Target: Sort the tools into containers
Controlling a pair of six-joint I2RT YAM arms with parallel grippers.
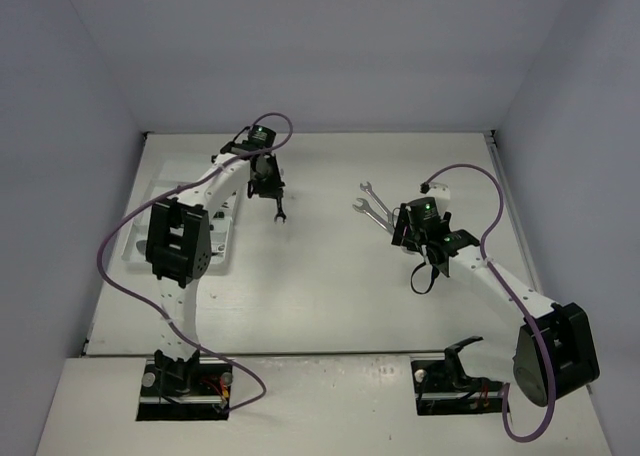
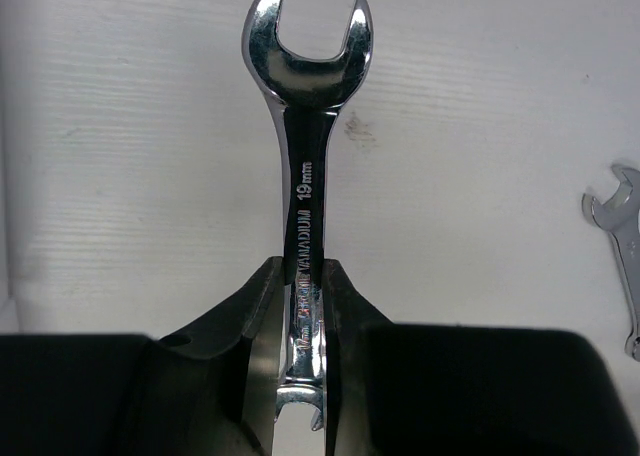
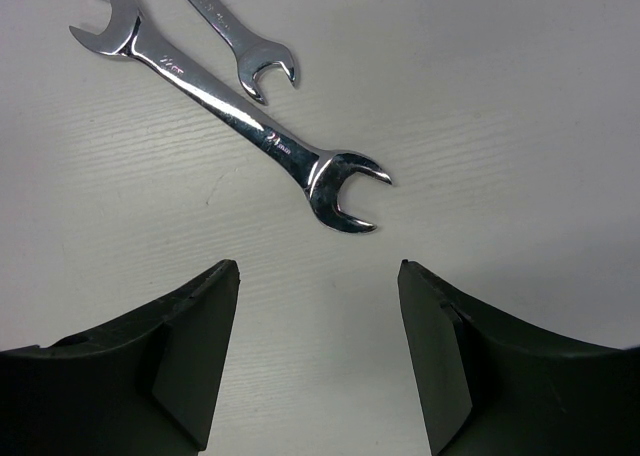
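My left gripper [image 2: 303, 273] is shut on a silver wrench [image 2: 305, 166] marked 19 mm, clamped near one end with the other open end pointing away over the table. In the top view this gripper [image 1: 272, 198] hangs over the back middle of the table and the wrench [image 1: 282, 214] sticks out below it. My right gripper [image 3: 318, 276] stands open and empty just short of a large silver wrench [image 3: 225, 111] that lies flat beside a smaller wrench [image 3: 235, 36]. Seen from above, both wrenches [image 1: 368, 204] lie just up-left of the right gripper [image 1: 397, 233]. The white tray of containers [image 1: 135, 244] sits at the left, mostly hidden by the left arm.
Another silver wrench [image 2: 628, 246] shows at the right edge of the left wrist view, lying on the table. Grey walls close the table at the back and sides. Purple cables loop off both arms.
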